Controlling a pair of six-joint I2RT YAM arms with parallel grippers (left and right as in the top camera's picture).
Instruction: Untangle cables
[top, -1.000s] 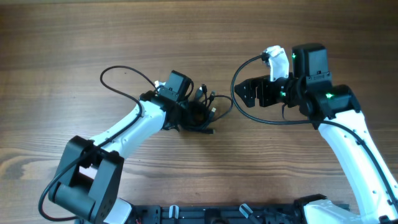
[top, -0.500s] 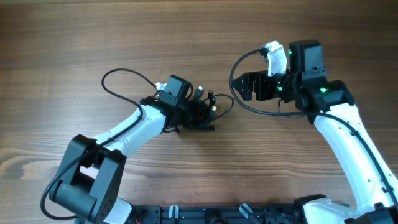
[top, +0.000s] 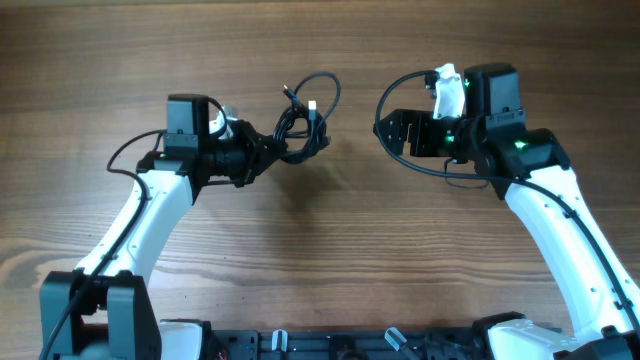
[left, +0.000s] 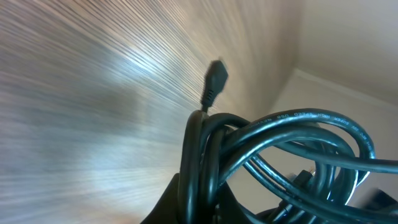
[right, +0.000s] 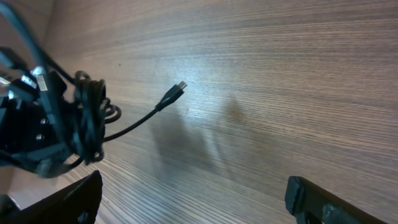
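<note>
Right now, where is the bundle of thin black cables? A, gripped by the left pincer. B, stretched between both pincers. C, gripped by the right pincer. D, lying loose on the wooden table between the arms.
A: the bundle of thin black cables is clamped in the left pincer, while the right pincer stands apart from it, open and holding nothing.

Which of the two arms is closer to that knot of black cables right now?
Left. The left gripper is shut on the cable bundle, gripping its left side. The right gripper hangs open off to the bundle's right, not touching it.
</note>
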